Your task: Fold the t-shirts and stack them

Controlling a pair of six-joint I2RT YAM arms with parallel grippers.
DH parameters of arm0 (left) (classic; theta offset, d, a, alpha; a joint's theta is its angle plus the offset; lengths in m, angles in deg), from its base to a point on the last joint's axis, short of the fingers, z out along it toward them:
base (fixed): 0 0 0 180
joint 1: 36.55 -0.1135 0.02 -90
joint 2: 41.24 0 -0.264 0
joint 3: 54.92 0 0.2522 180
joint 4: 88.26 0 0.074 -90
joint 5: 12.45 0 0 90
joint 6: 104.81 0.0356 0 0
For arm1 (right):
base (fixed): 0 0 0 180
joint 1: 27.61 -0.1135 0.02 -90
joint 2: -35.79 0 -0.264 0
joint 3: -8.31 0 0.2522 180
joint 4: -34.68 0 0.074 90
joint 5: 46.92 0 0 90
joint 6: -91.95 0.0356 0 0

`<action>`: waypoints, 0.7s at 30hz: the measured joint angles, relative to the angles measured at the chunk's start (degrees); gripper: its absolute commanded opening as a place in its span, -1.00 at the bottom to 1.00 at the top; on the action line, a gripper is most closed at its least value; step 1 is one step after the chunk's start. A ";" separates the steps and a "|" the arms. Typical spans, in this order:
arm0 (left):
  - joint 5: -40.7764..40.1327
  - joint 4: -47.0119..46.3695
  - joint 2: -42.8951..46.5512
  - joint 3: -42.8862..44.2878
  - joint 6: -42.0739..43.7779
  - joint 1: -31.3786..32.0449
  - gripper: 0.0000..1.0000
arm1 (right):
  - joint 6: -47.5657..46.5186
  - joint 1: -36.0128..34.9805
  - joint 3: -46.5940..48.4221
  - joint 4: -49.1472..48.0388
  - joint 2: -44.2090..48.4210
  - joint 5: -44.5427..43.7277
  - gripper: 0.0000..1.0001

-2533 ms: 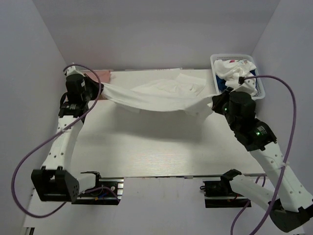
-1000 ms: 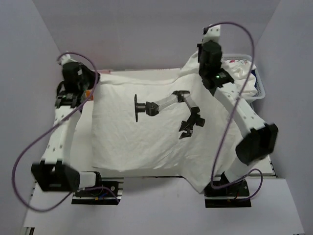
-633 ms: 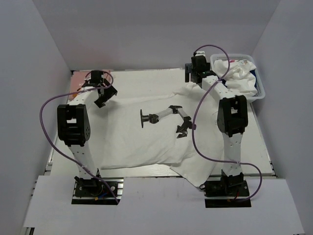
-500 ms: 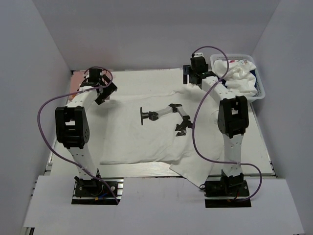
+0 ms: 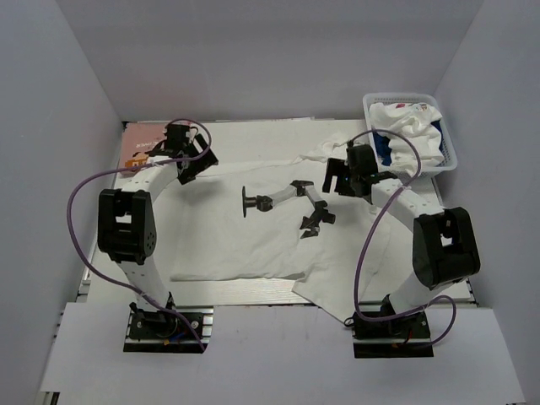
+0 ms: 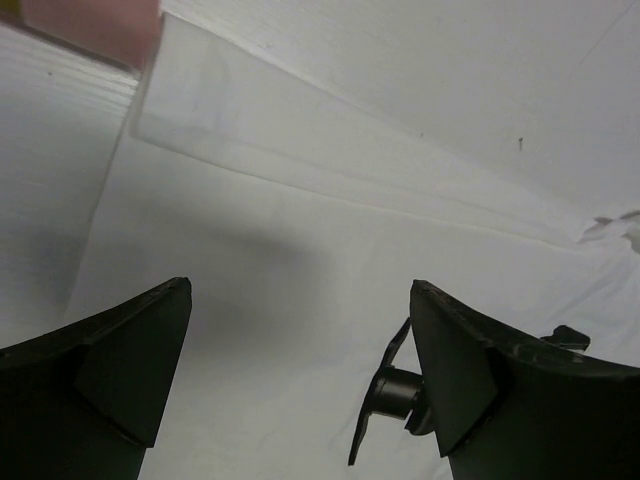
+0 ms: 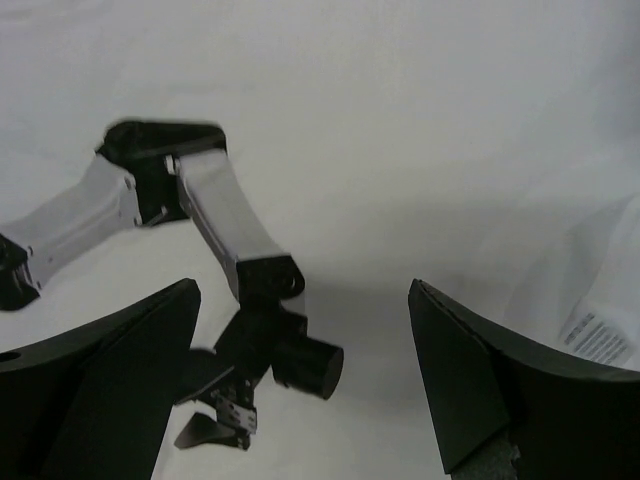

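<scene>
A large printed white t-shirt lies spread over the table, with a loose flap hanging off the near edge. My left gripper hovers open over its far left part. My right gripper hovers open over its far right part. Nothing is between either pair of fingers. A pink t-shirt lies at the far left. In the basket sit a white t-shirt with small coloured marks and a navy blue one.
A small black-and-white jointed arm is printed on the middle of the white shirt, between my grippers. The white lattice basket stands at the far right corner. Bare table shows at the left.
Both grippers have opened and let go of the white shirt, which now lies flatter. Both have drawn in from the far corners toward the middle.
</scene>
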 measured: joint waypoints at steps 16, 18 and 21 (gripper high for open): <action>-5.27 5.09 -18.49 14.43 0.00 3.30 1.00 | 6.71 0.70 -14.21 -3.56 1.03 7.67 0.81; -5.99 5.53 -20.50 17.31 -0.26 3.30 1.00 | 6.78 1.09 -14.23 -3.93 0.87 8.24 0.81; -7.15 6.08 -24.13 22.73 -1.27 3.02 1.00 | 6.78 1.53 -14.23 -4.61 0.63 8.83 0.81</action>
